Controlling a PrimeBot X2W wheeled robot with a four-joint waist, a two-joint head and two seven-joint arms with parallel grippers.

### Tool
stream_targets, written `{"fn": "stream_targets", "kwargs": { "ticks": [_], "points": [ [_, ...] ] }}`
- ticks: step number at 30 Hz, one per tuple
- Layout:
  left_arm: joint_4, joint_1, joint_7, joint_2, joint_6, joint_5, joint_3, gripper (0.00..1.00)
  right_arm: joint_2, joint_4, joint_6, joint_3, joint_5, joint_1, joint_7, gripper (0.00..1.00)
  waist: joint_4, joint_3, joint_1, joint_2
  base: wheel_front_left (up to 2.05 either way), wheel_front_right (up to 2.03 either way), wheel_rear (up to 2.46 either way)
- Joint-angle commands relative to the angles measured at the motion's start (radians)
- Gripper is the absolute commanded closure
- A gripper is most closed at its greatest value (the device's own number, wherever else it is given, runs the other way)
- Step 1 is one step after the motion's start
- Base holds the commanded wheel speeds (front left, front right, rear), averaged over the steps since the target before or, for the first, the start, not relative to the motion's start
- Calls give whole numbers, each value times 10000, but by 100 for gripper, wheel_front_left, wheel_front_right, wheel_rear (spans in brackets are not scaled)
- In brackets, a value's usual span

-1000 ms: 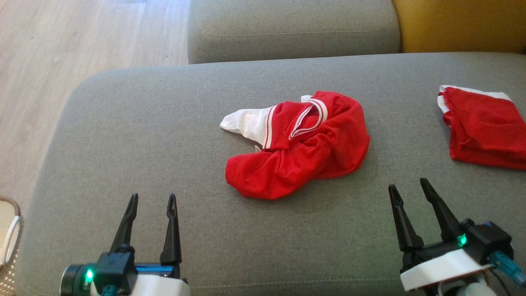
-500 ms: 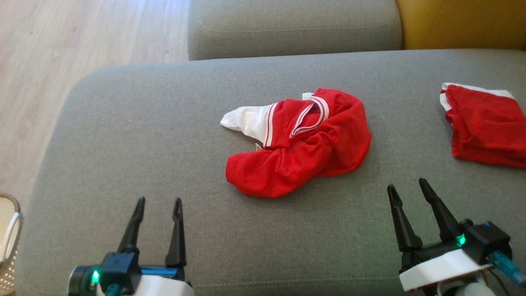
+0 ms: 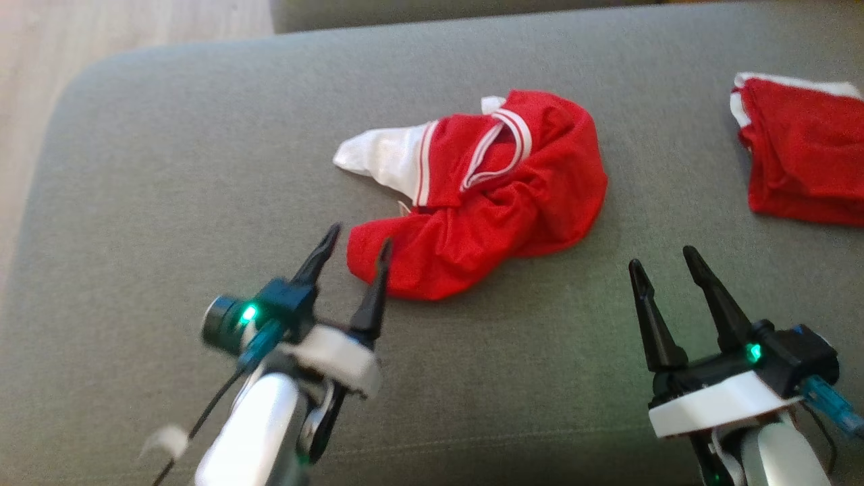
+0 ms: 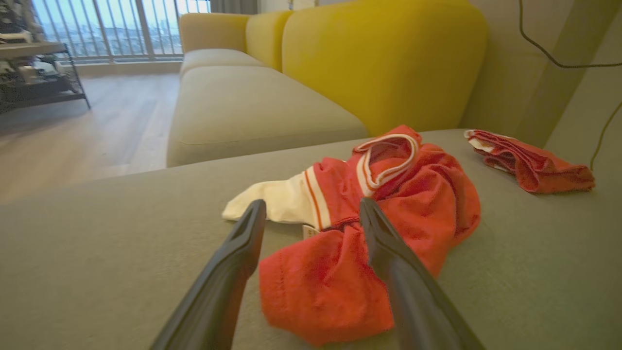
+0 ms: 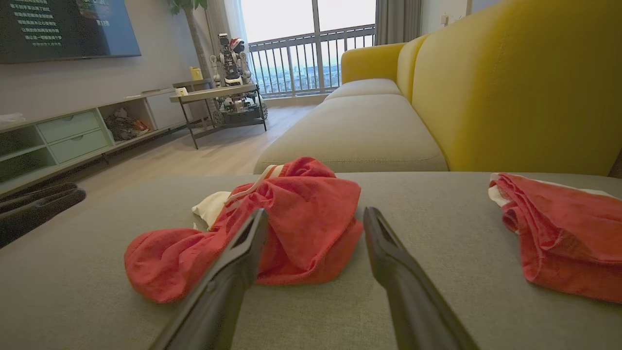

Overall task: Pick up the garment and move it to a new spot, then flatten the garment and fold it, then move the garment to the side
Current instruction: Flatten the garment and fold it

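My left gripper [image 3: 361, 236] spread, tips at crumpled red-and-white garment [image 3: 513, 202] | right gripper [image 3: 661, 258] spread | folded red cloth [image 3: 803, 162] well apart | grey fabric cushion [image 3: 169, 202] | yellow backrest [image 4: 384, 58]

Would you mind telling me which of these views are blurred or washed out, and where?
Head view: the left hand and its pale forearm are smeared, the garment slightly soft. Left wrist view: the near fingers are out of focus, the window washed out. Right wrist view: the garment is sharp, the window glares white.
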Motion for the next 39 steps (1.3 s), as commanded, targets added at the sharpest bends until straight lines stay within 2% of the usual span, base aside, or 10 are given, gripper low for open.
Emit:
{"fn": "stream_targets", "kwargs": {
  "ticks": [1,7,14,19,27,28,29,30,34,39],
  "points": [
    [24,-846,34,-34,-79,-193,19,0,-39,-390,-4,244,-97,-399,-51,0,-309,406,-3,0,0,0,0],
    [1311,-2583,247,-37,-110,-740,-1029,0,-39,-517,-4,191,-164,-754,-51,0,-722,1050,-3,0,0,0,0],
    [2533,-3869,188,-38,127,-1205,-1841,0,-39,-610,-4,216,-251,-1034,-51,0,-1029,1629,-3,0,0,0,0],
    [3132,-4404,-8,-38,233,-1471,-2080,0,-39,-646,-4,267,-282,-1196,-51,0,-1208,1890,-3,0,0,0,0],
    [3843,-5013,-118,-39,110,-1444,-2255,0,-39,-693,-4,236,-337,-1322,-51,0,-1354,2089,-3,0,0,0,0],
    [3926,-5087,-123,-39,74,-1439,-2274,42,-39,-691,-4,240,-338,-1342,-51,0,-1371,2106,-3,0,0,0,0],
    [4010,-5149,-128,-39,31,-1456,-2285,67,-39,-685,-4,246,-340,-1362,-51,0,-1387,2117,-3,0,0,0,0],
    [4096,-5210,-131,-39,-36,-1459,-2317,100,-39,-679,-4,252,-343,-1381,-51,0,-1403,2121,-3,0,0,0,0],
    [4397,-5393,-135,-37,-338,-1443,-2412,100,-39,-670,-4,260,-319,-1440,-51,0,-1466,2035,-3,0,0,0,0],
    [4254,-5629,-115,-37,-1051,-1894,-2696,100,-39,-611,-4,294,-97,-1420,-51,0,-1584,1649,-3,0,0,0,0]
  ]
}}
